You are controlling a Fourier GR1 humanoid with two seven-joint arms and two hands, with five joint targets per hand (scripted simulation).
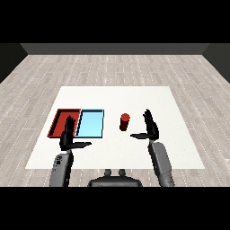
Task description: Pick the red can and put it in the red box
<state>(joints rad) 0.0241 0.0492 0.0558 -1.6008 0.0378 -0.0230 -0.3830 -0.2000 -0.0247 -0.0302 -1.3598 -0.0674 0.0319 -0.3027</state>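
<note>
Can (125, 121) upright on the surface (134, 99), right of the trays; right robot hand (152, 127) spread beside it, left robot hand (68, 134) released too. Looks rigid, light, smooth — wrap around its middle.

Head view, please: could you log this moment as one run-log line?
red can upright on table, untouched | right hand open beside can | left hand open, over red tray | blue tray holds nothing
</note>
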